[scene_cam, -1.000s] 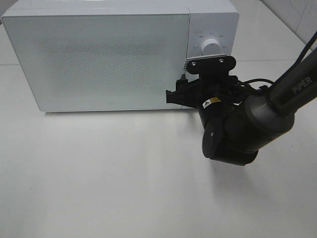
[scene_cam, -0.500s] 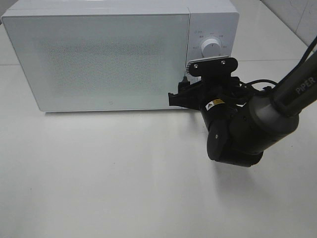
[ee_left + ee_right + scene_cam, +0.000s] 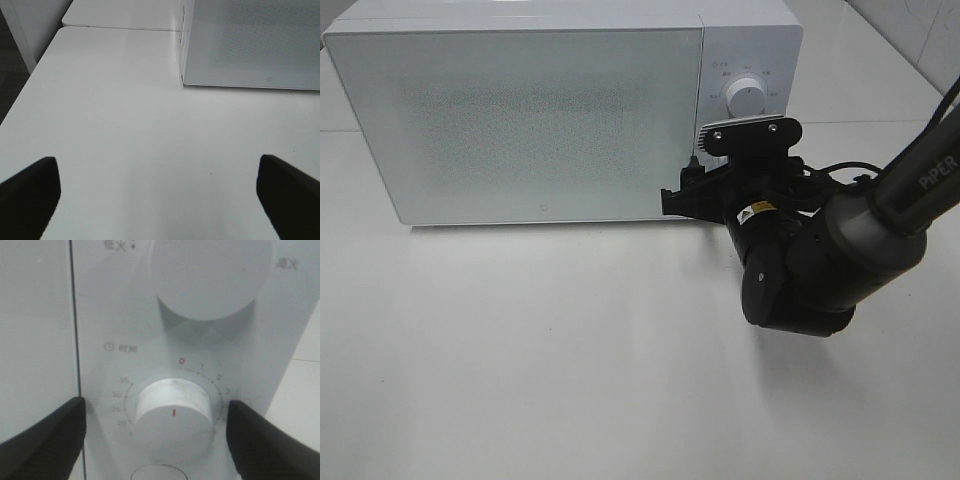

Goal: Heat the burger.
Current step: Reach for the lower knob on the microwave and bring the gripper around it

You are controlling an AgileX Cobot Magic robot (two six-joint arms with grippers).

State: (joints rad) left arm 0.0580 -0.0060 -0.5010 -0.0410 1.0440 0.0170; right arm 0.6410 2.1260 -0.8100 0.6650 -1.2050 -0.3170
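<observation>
The burger is out of view. The white microwave (image 3: 540,120) stands at the back of the table with its door shut. My right gripper (image 3: 682,197) is pressed up close to the control panel. In the right wrist view my right gripper (image 3: 157,437) is open, one dark finger (image 3: 45,440) on each side of the lower timer dial (image 3: 173,412), apart from it. The dial's red mark points upward. The larger upper dial (image 3: 210,275) sits above it. My left gripper (image 3: 159,200) is open over bare table, holding nothing.
The white table (image 3: 570,350) spreads in front of the microwave. The left wrist view shows the microwave's front corner (image 3: 182,82) and the table's edge (image 3: 30,85) beside dark floor. The right arm's bulky black wrist (image 3: 800,270) hangs before the panel.
The right arm has drifted slightly rightward and lower, its gripper staying at the control panel. Both grippers' openings are unchanged.
</observation>
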